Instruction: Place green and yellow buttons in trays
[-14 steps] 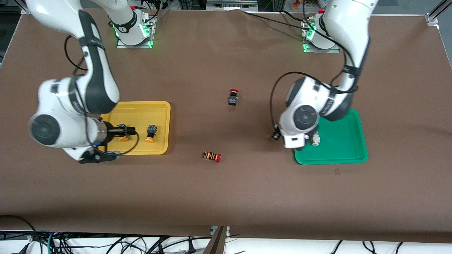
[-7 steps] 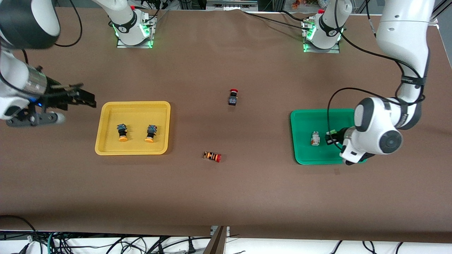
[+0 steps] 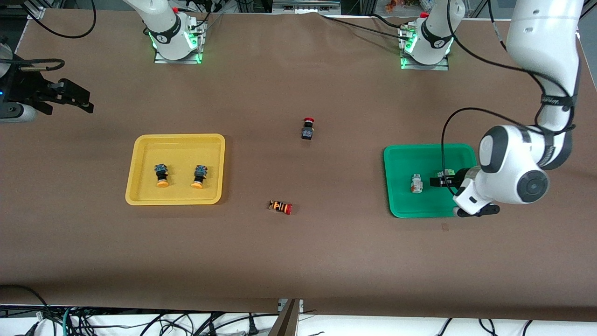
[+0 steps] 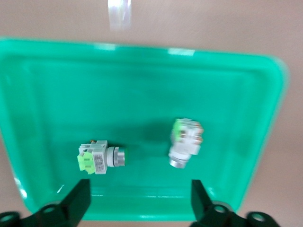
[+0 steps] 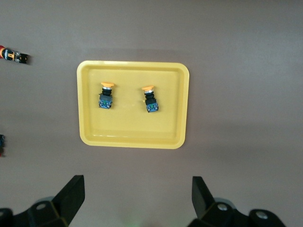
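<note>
You see a counter covered in matt brown cloth-like sheet. The green rounded plastic tray looks smooth and glossy, catching highlights along its rim. The yellow rounded plastic tray shines less. The pale green-and-silver switch ends in a shiny metal collar.

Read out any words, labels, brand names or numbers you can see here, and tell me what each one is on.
No text can be read in these pictures.
Left arm: a small mark on its dark band, too small to read.
Switches in the green tray and the yellow tray: no readable labels.
</note>
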`<state>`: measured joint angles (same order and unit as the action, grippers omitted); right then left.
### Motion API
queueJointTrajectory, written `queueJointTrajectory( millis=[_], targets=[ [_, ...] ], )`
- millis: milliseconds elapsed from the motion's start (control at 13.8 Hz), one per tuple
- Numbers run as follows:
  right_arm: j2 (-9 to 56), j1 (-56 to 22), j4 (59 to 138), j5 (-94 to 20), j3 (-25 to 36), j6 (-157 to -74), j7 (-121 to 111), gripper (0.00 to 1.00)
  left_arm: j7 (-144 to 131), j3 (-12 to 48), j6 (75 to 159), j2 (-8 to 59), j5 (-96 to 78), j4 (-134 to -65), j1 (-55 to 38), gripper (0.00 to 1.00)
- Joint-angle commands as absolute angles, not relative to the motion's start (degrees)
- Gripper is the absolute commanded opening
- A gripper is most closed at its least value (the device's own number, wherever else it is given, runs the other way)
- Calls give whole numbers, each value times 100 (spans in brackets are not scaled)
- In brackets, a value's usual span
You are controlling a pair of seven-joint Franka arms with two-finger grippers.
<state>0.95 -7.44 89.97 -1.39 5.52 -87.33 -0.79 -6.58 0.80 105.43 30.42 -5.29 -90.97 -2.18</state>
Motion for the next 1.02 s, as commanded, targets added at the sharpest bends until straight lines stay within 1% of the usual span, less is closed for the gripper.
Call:
queueJointTrajectory(
  millis=[0, 145, 218, 291, 436, 509, 655, 727, 800, 945],
  targets=[
    [-62, -572, 9202, -35, 255, -8789, -184, 100, -370, 79, 9733, 2418, -387, -8510, -237, 100],
    [78, -580, 9054, -35, 263, -8710, -220, 100, -334, 88, 9222, 2146, -212, -7992, -229, 100],
    [166, -597, 8940, -9, 264, -8632, -211, 100, -247, 53, 9176, 1910, -80, -7885, -237, 100],
    [219, -606, 8878, 52, 264, -8605, -220, 100, -211, 70, 9193, 1585, -149, -7936, -202, 100],
    [228, -615, 8877, 237, 264, -8587, -229, 100, -176, 70, 9202, 961, -176, -8277, -150, 100],
    [229, -589, 8877, 229, 264, -8587, -229, 100, -167, 62, 9211, 662, -115, -8566, -149, 100],
    [237, -615, 8868, 229, 264, -8587, -211, 100, -193, 79, 9307, 90, -70, -9374, -62, 100],
    [272, -624, 8868, 237, 255, -8587, -211, 100, -176, 244, 9490, -51, -70, -9622, 95, 100],
    [272, -624, 8868, 229, 255, -8587, -220, 100, -184, 420, 9518, -131, -62, -9720, 262, 100],
    [272, -615, 8868, 229, 264, -8578, -229, 100, -202, 483, 9510, -141, -70, -9729, 273, 100]
  ],
)
